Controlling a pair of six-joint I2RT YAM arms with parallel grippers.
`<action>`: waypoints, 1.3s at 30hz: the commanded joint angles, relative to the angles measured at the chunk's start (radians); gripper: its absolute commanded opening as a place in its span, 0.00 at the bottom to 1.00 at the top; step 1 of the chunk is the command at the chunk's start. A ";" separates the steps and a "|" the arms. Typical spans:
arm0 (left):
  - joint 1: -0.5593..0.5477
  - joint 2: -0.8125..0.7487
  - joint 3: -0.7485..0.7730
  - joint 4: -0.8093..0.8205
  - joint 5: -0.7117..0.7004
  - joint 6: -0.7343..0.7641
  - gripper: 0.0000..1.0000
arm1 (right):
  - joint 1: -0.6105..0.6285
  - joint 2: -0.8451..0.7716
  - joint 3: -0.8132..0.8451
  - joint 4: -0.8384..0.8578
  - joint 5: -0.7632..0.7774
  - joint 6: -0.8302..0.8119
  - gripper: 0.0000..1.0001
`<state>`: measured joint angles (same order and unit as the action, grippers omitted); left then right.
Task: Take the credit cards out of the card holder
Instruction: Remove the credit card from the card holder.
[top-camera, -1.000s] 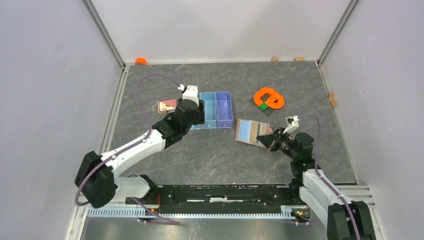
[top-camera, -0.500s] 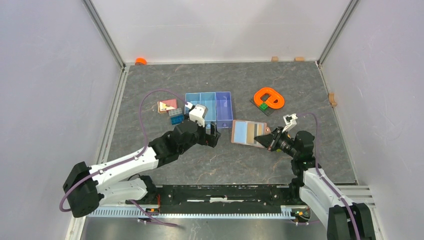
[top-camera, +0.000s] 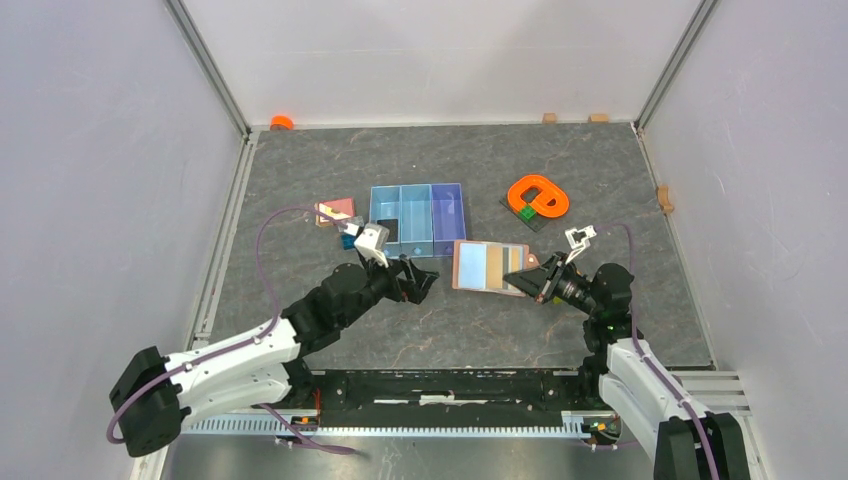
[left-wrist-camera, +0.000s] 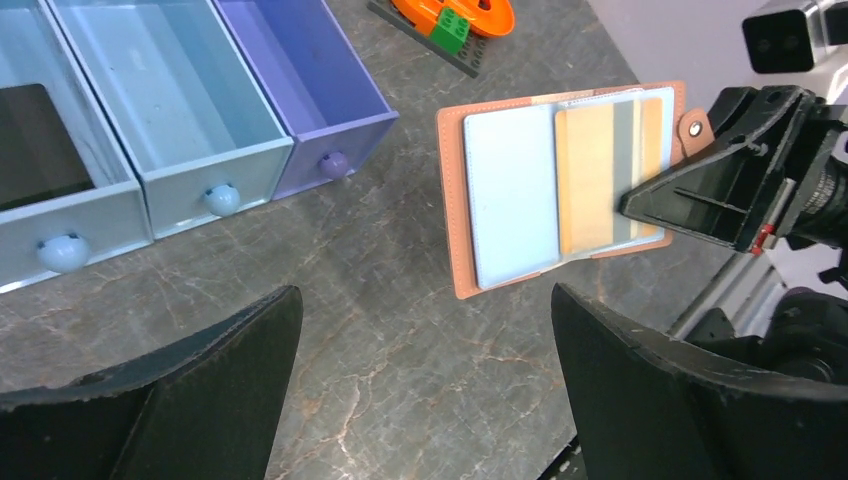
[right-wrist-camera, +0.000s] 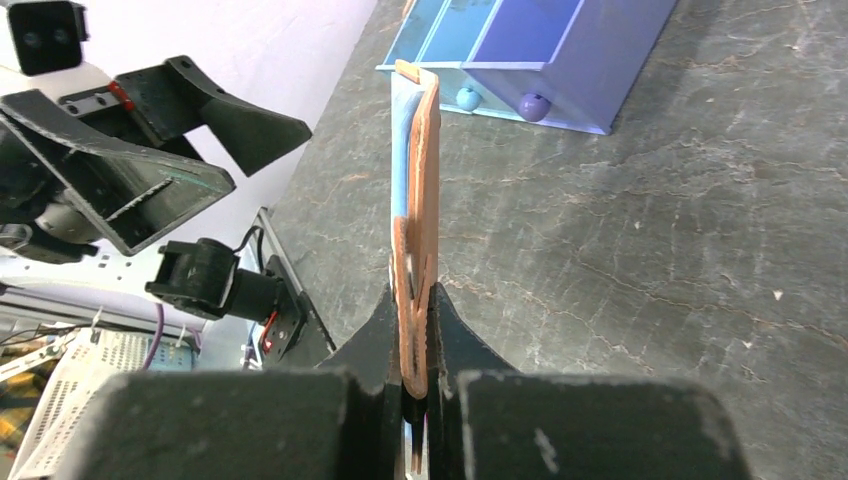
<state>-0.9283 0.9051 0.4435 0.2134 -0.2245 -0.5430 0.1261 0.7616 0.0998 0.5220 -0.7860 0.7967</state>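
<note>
We have the right gripper (top-camera: 528, 272) jaws pinching the card holder (left-wrist-camera: 510, 200) at its tab edge, spread open with the pockets up. The tan card (left-wrist-camera: 590, 180) is in its pocket. The black card (left-wrist-camera: 30, 140) lies in the blue tray's (left-wrist-camera: 170, 195) light-blue end compartment. The left gripper (top-camera: 415, 281) jaws are spread and empty, just beside the holder.

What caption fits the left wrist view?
Open left tool faces the unfolded salmon-brown leather card holder, thin tan credit card showing, pinched by the right tool.
</note>
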 joint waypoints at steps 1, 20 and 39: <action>-0.004 -0.007 -0.042 0.183 0.065 -0.071 1.00 | -0.002 -0.010 0.006 0.103 -0.071 0.042 0.00; -0.002 0.248 0.031 0.358 0.396 -0.068 0.98 | 0.019 0.057 -0.037 0.382 -0.168 0.198 0.00; -0.001 0.274 0.046 0.249 0.200 -0.048 0.02 | 0.116 0.068 0.073 0.006 -0.019 -0.089 0.33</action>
<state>-0.9325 1.2186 0.4465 0.5106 0.0887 -0.6033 0.2371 0.8768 0.1036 0.6907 -0.8749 0.8440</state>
